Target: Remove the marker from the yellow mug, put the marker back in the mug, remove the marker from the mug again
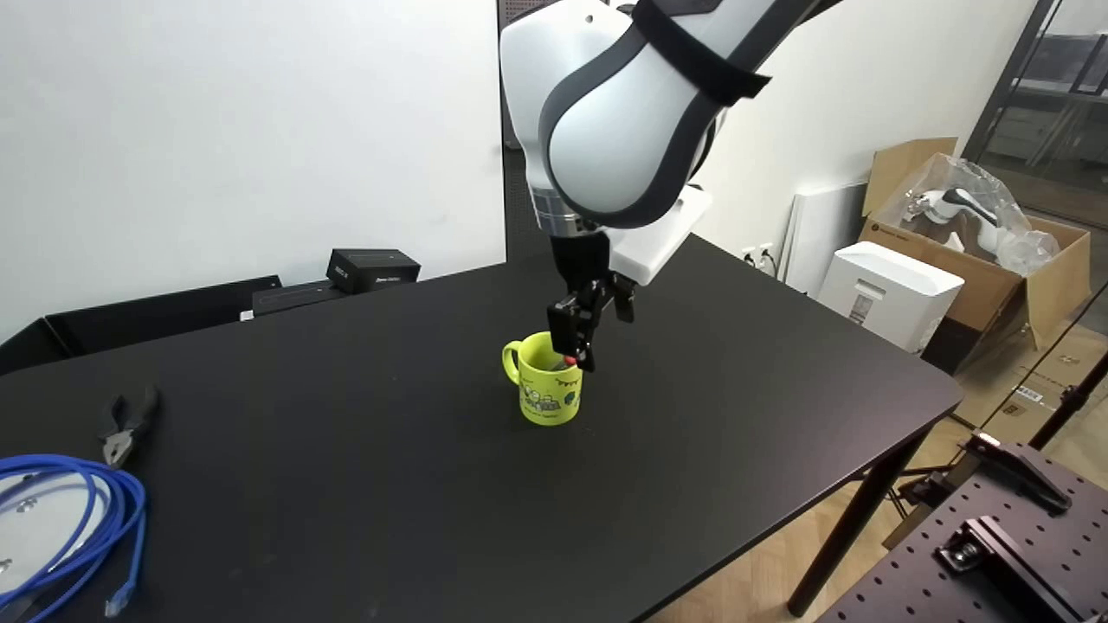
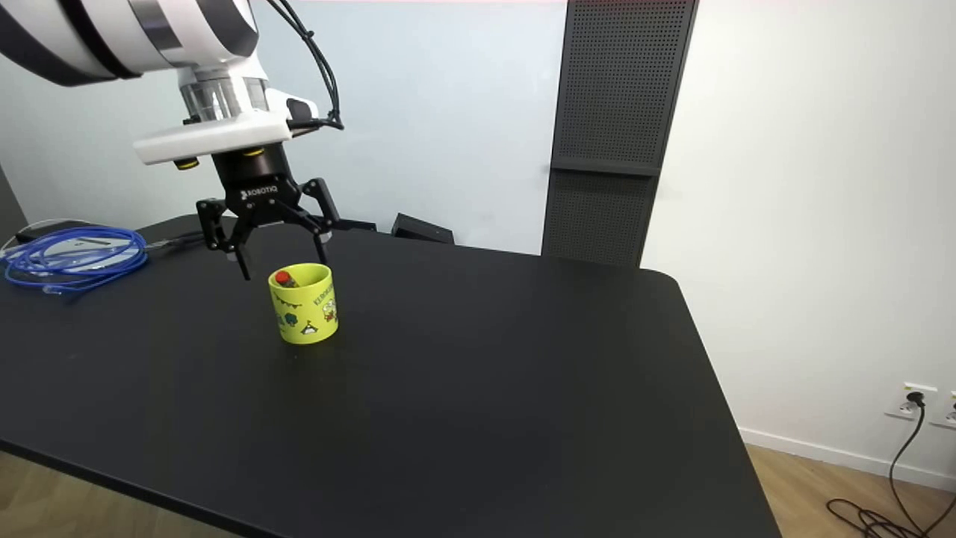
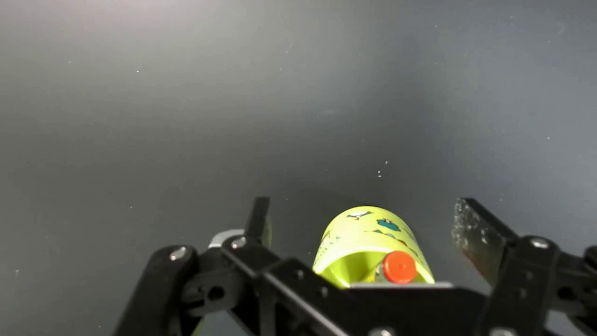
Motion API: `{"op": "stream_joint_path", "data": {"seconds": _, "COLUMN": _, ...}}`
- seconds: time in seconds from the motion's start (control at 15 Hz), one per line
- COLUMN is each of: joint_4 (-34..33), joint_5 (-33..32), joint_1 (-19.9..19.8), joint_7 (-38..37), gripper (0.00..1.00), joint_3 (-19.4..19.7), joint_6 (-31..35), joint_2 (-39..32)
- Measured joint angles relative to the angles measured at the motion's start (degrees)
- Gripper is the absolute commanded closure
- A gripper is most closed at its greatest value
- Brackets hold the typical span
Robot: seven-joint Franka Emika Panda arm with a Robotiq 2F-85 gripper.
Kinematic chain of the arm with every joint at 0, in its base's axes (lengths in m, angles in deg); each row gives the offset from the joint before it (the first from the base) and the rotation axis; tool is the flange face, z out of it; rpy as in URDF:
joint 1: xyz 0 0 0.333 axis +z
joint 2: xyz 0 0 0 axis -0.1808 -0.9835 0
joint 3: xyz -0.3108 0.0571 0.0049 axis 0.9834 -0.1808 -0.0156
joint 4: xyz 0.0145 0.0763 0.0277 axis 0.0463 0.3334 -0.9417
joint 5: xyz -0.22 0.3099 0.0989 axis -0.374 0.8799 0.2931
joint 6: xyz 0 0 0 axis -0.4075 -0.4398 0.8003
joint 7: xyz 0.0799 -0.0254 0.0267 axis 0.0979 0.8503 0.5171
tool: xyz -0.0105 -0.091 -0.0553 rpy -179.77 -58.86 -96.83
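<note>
The yellow mug [image 1: 548, 402] stands upright on the black table, with its handle on the left in this exterior view; it also shows in an exterior view [image 2: 308, 317] and the wrist view [image 3: 368, 235]. The marker leans inside the mug; its red end [image 2: 283, 278] shows near the rim in both exterior views [image 1: 570, 359] and the wrist view [image 3: 399, 267]. Its lower part is hidden. My gripper [image 2: 284, 267] is open and empty above the mug. In the wrist view its fingers [image 3: 363, 207] stand wide apart on either side of mug and marker.
Dark pliers [image 1: 125, 428] and a coiled blue cable [image 1: 134, 502] on a white plate [image 1: 52, 528] lie at the table's left. Black boxes [image 1: 372, 270] stand along the back edge. The table's edge [image 1: 805, 506] runs along the right front.
</note>
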Motion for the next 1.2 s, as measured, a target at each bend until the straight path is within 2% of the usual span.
{"op": "stream_joint_path", "data": {"seconds": 0.53, "joint_4": -0.5, "joint_5": 0.2, "joint_1": 0.1, "joint_7": 0.0, "gripper": 0.83, "joint_3": 0.0, "joint_6": -0.3, "joint_2": -1.9}}
{"op": "stream_joint_path", "data": {"seconds": 0.73, "joint_4": -0.8, "joint_5": 0.8, "joint_1": 0.2, "joint_7": 0.0, "gripper": 0.99, "joint_3": 0.0, "joint_6": -0.7, "joint_2": -2.5}}
{"op": "stream_joint_path", "data": {"seconds": 1.0, "joint_4": -1.2, "joint_5": 1.1, "joint_1": 0.3, "joint_7": 0.1, "gripper": 0.98, "joint_3": 0.0, "joint_6": -0.9, "joint_2": -3.3}}
{"op": "stream_joint_path", "data": {"seconds": 1.07, "joint_4": -1.3, "joint_5": 1.1, "joint_1": 0.4, "joint_7": 0.1, "gripper": 0.78, "joint_3": 0.0, "joint_6": -1.0, "joint_2": -3.3}}
{"op": "stream_joint_path", "data": {"seconds": 1.2, "joint_4": -1.5, "joint_5": 1.1, "joint_1": 0.7, "joint_7": 0.1, "gripper": 0.7, "joint_3": -0.1, "joint_6": -1.0, "joint_2": -3.3}}
